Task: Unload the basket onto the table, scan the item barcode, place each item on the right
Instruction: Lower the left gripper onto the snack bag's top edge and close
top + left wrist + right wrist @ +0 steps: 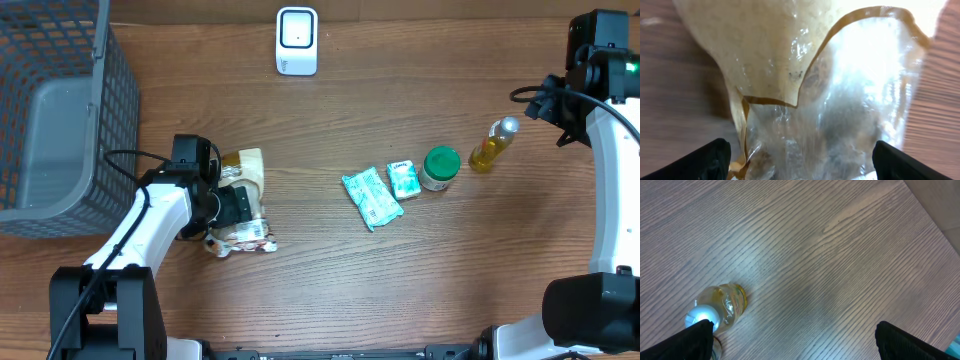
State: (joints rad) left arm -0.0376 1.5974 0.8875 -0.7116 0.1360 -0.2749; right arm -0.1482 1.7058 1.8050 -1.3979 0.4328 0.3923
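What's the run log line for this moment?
left gripper open astride bag | right gripper open, empty, near bottle | bag away from scanner

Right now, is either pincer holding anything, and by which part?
Nothing is held. The left pincer stands open astride the clear plastic bag, not clamped on it; the right pincer hangs open and empty near the oil bottle.

Basket (110, 90) blocks left; table (310, 210) open between bag (250, 162) and pouches (372, 198).

The left end effector (238, 205) sits low, jaws spread wide; the right end effector (556, 103) hangs with jaws wide apart.
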